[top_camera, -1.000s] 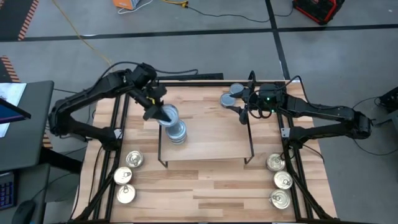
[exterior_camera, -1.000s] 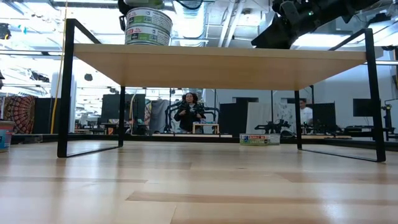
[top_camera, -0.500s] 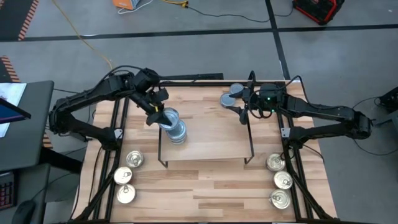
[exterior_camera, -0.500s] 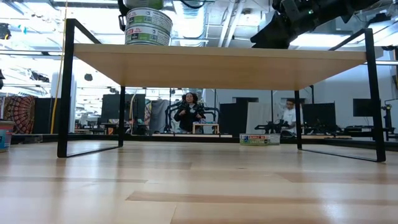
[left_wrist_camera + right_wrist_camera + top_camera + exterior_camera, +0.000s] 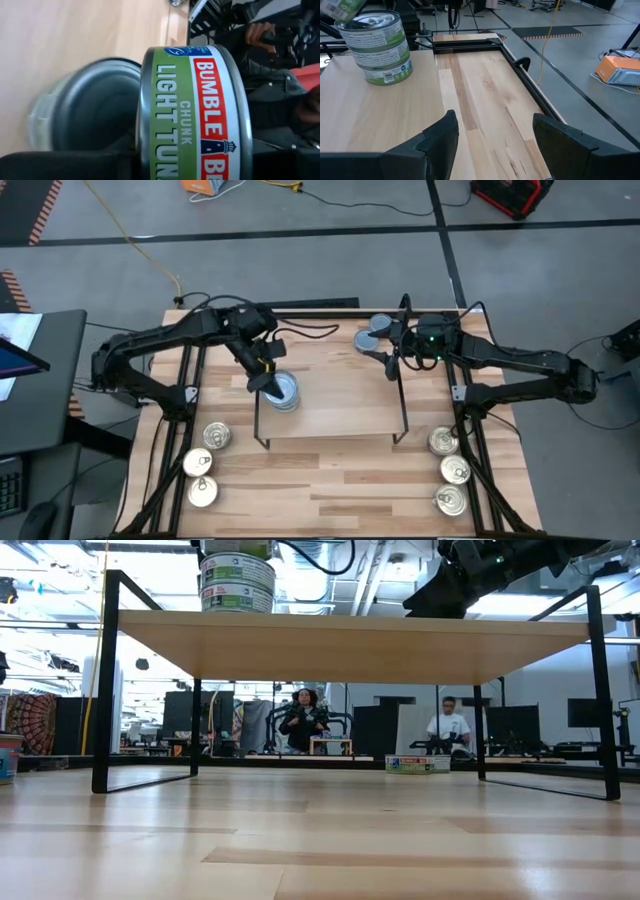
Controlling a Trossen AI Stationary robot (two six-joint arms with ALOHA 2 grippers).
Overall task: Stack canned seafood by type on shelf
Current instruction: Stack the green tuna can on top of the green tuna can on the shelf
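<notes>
High view: the left gripper (image 5: 262,375) pinches a tuna tin (image 5: 195,115) above the stack of tins (image 5: 285,393) on the shelf (image 5: 340,405), centre-left of frame; the right gripper (image 5: 385,352), fingers spread, hovers upper right of centre

Shelf (image 5: 340,405): pale smooth wood top, thin black wire legs. Bench (image 5: 330,490): light wood planks, satin sheen. Tins (image 5: 380,47): shiny metal, glossy green paper labels. Left pincer (image 5: 266,376), right pincer (image 5: 495,135): matt black plastic.
</notes>
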